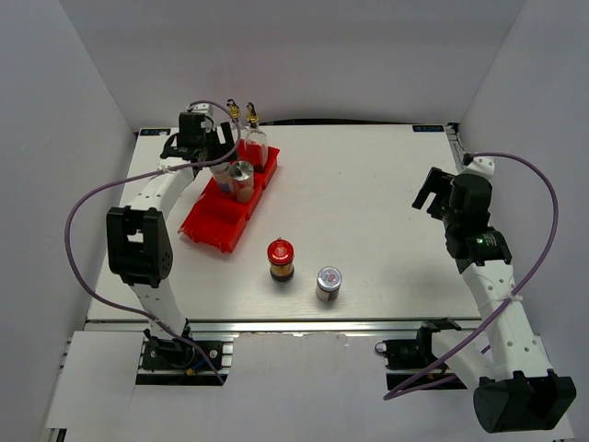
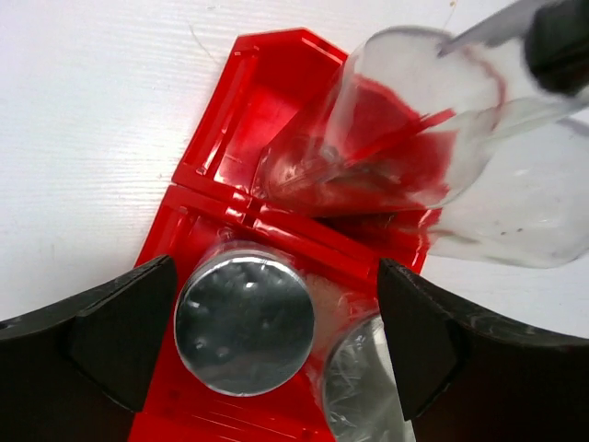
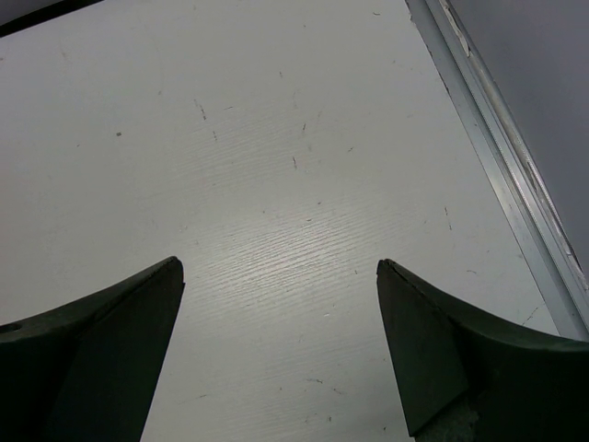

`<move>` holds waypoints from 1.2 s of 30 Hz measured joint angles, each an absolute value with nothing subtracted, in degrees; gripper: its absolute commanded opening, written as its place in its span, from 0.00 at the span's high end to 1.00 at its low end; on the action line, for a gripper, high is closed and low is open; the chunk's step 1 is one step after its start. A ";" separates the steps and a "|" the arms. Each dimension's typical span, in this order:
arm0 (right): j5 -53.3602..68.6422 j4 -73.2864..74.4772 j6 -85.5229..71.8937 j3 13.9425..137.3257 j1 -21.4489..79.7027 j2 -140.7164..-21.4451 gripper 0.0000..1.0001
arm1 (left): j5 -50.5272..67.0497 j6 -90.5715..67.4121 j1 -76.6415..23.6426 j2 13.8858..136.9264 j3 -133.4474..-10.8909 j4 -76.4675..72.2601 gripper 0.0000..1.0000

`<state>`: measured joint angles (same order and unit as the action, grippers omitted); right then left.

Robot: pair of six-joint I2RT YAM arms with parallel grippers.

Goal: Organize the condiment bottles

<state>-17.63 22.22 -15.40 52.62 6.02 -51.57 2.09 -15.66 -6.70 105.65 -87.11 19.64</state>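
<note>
Well forward on the table (image 1: pixel 386 184), the silver-lidded short jar (image 1: pixel 329 283) stands upright, lid up. The red-lidded dark jar (image 1: pixel 281 259) stands near it, a little farther back and to the left, also upright and not touching it. Beyond, on the left, the red tray (image 1: pixel 210 230) lies with its long axis running diagonally, near-left to far-right. Two shakers (image 2: pixel 244 322) stand upright in it, side by side, caps up. The left gripper (image 2: pixel 276 308) hangs over them, jaws wide apart, one cap between the fingers with a gap on each side, gripping nothing. Two cruets (image 1: pixel 255 140) stand at the tray's far end, gold spouts up. Off to the right, the right gripper (image 3: pixel 281 304) is spread wide over bare table, empty.
</note>
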 measured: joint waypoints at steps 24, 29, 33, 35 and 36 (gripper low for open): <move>-11.70 21.58 -15.75 52.31 6.02 -49.36 0.11 | -11.18 -17.82 -29.91 72.27 -77.03 19.09 0.02; -9.76 21.23 -16.23 51.62 6.02 -49.39 0.11 | -14.28 -20.97 -39.00 71.99 -71.50 20.91 0.02; -8.64 21.19 -16.36 51.62 6.02 -49.08 0.11 | -16.69 -22.26 -44.27 75.05 -68.12 25.41 0.02; -8.54 21.21 -16.40 51.62 6.02 -48.62 0.11 | -16.19 -22.61 -46.02 76.47 -66.28 27.16 0.02; -8.43 21.21 -16.45 51.62 6.02 -48.25 0.11 | -16.01 -22.76 -46.48 77.12 -65.65 28.05 0.02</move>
<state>-8.43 21.21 -16.45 51.62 6.02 -48.25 -16.01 -22.76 -46.48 77.12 -65.65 28.05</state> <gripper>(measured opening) 0.895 0.983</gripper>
